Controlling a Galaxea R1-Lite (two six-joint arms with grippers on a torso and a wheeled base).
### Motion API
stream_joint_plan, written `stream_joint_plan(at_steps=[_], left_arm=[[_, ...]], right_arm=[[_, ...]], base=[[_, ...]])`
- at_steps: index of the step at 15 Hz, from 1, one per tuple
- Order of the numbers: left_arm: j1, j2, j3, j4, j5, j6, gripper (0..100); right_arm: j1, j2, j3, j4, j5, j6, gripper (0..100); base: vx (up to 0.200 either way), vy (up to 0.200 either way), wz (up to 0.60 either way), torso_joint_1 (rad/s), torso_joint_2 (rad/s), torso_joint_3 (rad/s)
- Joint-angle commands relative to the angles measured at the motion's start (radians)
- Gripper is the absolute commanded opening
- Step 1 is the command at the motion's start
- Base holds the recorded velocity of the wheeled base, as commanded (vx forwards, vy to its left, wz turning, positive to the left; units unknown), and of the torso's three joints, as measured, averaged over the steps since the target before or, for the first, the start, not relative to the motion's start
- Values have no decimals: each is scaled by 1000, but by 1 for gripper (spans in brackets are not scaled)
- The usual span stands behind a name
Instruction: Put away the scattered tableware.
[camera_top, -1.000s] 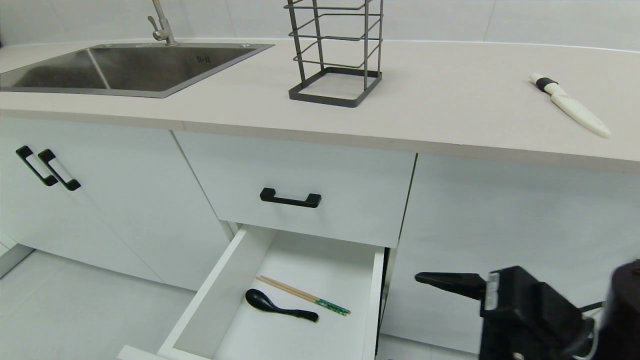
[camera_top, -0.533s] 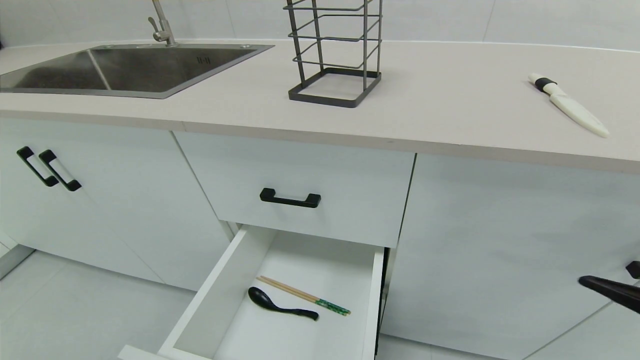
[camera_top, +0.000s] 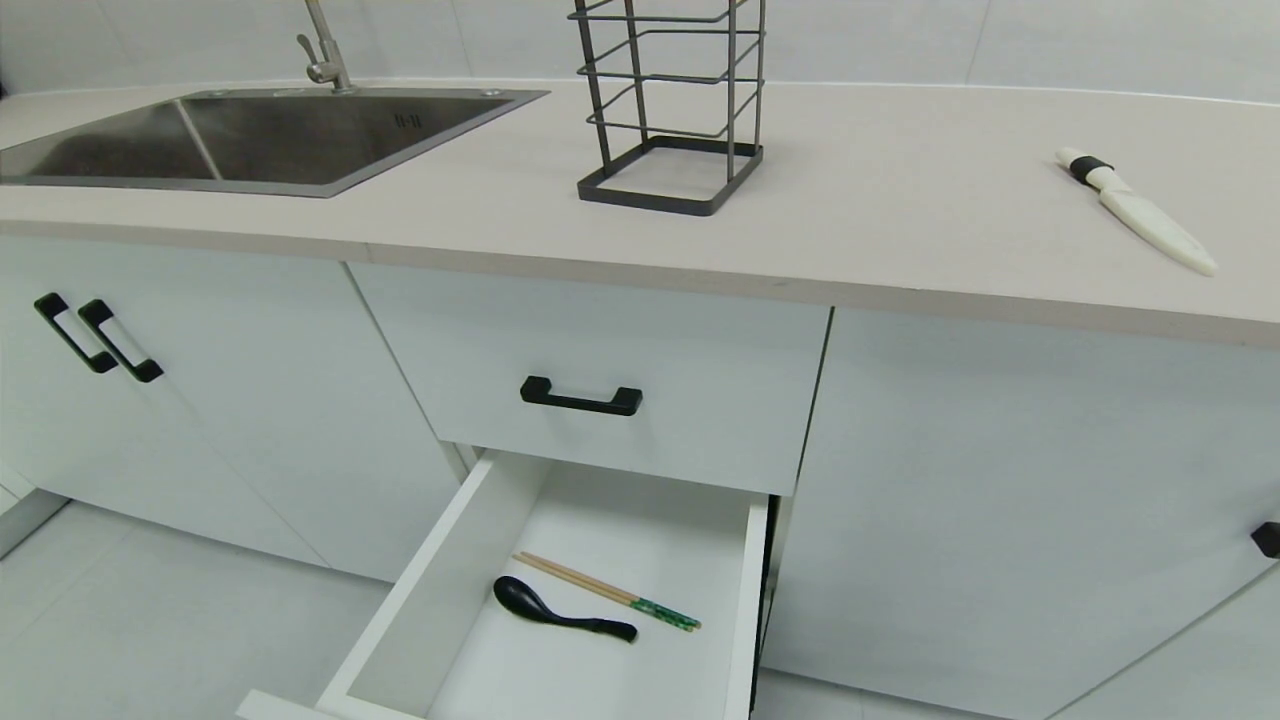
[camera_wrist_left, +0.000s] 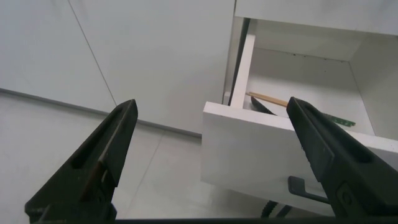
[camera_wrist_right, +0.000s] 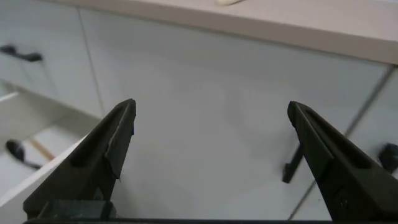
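Knife (camera_top: 1140, 212): upper right on bench (camera_top: 900, 200), not yet stored.
Drawer (camera_top: 745, 590): bottom centre, open, probably awaiting it; holds spoon (camera_top: 560, 612), chopsticks (camera_top: 605, 592).
Left jaws, right jaws: open, empty.

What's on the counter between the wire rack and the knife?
Nothing. In the head view, bare counter runs from the rack to the knife.

Bright, even light, faint soft shadows, dull sheen in sink (camera_top: 300, 130), countertop (camera_top: 900, 200) edge curved.
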Motion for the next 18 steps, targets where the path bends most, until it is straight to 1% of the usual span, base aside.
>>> stream_joint_plan(at_steps=[1,2,3,4,5,6,7,8,9,10,11,12,13,15,17,18], left_arm=[[1,0,0,-1,-2,-1,100],[1,0,0,-1,-2,-8,100],[1,0,0,-1,-2,-10,100],[1,0,0,-10,-9,-11,100],[1,0,-14,-157,-14,-16,100],[2,5,-63,-318,-51,-1,100],[7,29,-109,-329,-100,13,100],[2,95,-221,-238,-189,12,100],[-8,126,-252,-195,-210,1,100],[-51,170,-304,-116,-269,-31,100],[-105,236,-373,-17,-355,-45,100],[-123,336,-426,65,-411,-44,100],[-125,420,-442,84,-431,-40,100],[-143,588,-437,107,-437,-40,100],[-176,724,-443,233,-437,-42,100],[-222,773,-446,280,-431,-40,100]], right_arm=[[-127,-171,47,44,2,58,100],[-192,-223,55,124,21,98,100],[-195,-246,115,136,22,114,100],[-190,-249,138,146,21,137,100],[-173,-281,138,207,22,141,100],[-155,-320,138,282,22,146,100],[-155,-320,138,339,33,146,100],[-152,-312,132,425,120,170,100],[-150,-306,130,428,148,186,100],[-150,-301,130,429,171,180,100],[-155,-303,130,431,169,138,100],[-152,-304,129,434,180,109,100],[-150,-314,129,434,195,101,100],[-152,-320,132,429,198,101,100],[-153,-320,133,428,194,103,100],[-153,-320,133,428,194,103,100]], base=[[0,0,0,0,0,0],[0,0,0,0,0,0],[0,0,0,0,0,0],[0,0,0,0,0,0],[0,0,0,0,0,0],[0,0,0,0,0,0],[0,0,0,0,0,0],[0,0,0,0,0,0],[0,0,0,0,0,0],[0,0,0,0,0,0],[0,0,0,0,0,0],[0,0,0,0,0,0],[0,0,0,0,0,0],[0,0,0,0,0,0],[0,0,0,0,0,0],[0,0,0,0,0,0]])
